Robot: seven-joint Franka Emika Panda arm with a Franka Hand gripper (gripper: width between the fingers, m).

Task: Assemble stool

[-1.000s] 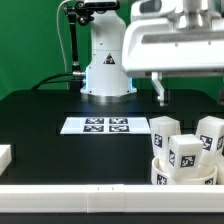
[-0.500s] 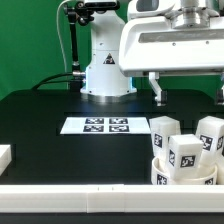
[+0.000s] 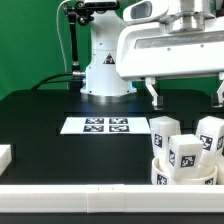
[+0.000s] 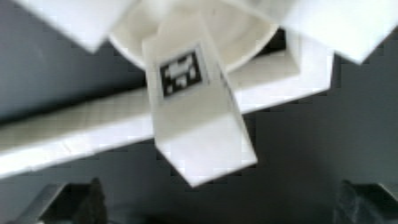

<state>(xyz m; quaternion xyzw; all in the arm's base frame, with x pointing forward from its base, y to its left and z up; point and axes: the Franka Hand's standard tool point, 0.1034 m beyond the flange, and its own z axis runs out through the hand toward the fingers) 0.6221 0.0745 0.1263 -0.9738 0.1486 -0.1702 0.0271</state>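
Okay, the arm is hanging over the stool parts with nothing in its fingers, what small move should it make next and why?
Probably a short descent toward one leg. The gripper is open and empty above the legs, which stand clustered in the round seat. In the wrist view a tagged leg lies between the finger tips, both fingers showing at the edges, so lowering would likely bring the fingers around it.

Tagged leg (image 4: 199,105) juts from round seat (image 4: 169,28)
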